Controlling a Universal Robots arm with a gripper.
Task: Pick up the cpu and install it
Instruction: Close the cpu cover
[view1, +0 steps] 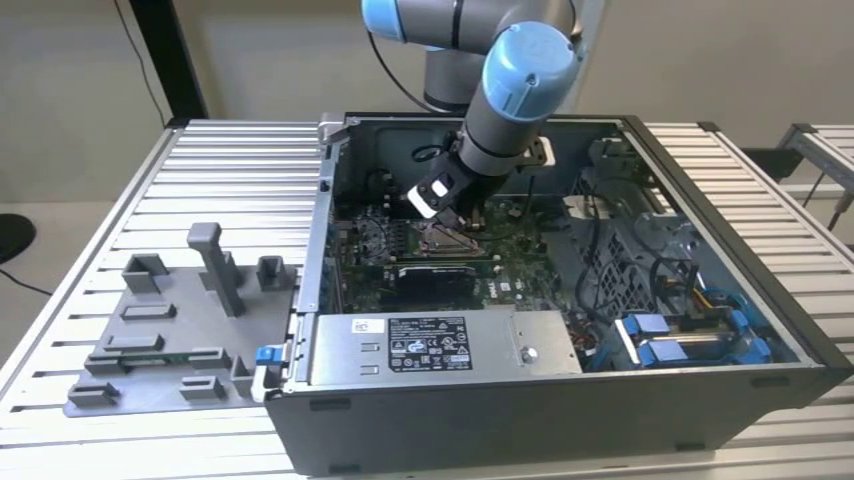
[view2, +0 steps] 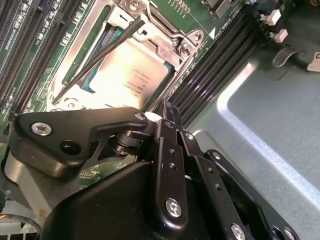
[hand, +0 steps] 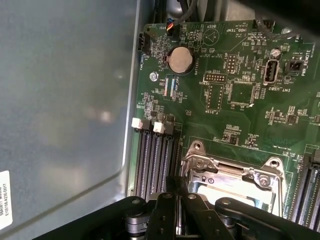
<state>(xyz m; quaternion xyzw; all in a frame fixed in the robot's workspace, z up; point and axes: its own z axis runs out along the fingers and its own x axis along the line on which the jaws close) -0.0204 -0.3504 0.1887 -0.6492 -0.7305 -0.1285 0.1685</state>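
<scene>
The cpu (view2: 131, 71), a flat square chip with a silvery top, lies flat in the metal-framed socket (view2: 176, 39) on the green motherboard. In the exterior view my gripper (view1: 447, 213) reaches down inside the open computer case (view1: 721, 260), just above the socket (view1: 441, 240). In the second wrist view the black fingers (view2: 166, 116) are pressed together over the socket's edge, and nothing is between them. The first wrist view has the same shut fingertips (hand: 176, 186) in front of the socket frame (hand: 232, 172). A thin dark lever (view2: 95, 59) crosses the chip at a slant.
Black memory slots (hand: 154, 161) run beside the socket, and a coin battery (hand: 180, 60) sits further along the board. A power supply (view1: 427, 345) fills the case's front. Blue drive caddies (view1: 667, 335) lie at the exterior view's right. A grey plastic tray with posts (view1: 174, 330) stands on the slatted table.
</scene>
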